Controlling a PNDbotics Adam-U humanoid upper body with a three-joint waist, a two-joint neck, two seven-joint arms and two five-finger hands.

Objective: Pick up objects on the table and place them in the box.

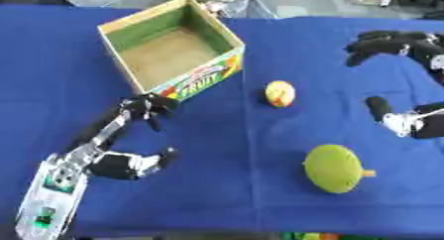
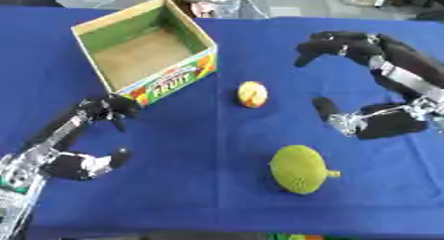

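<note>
Just left of my right robot hand [image 2: 373, 120], fingers spread and empty, sits the small apple [image 2: 252, 94]; I should cup it squarely before lifting toward the box [image 2: 201, 48].

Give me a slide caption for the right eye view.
Both hands hover open over the blue table; apple and green fruit lie outside the empty box.
</note>
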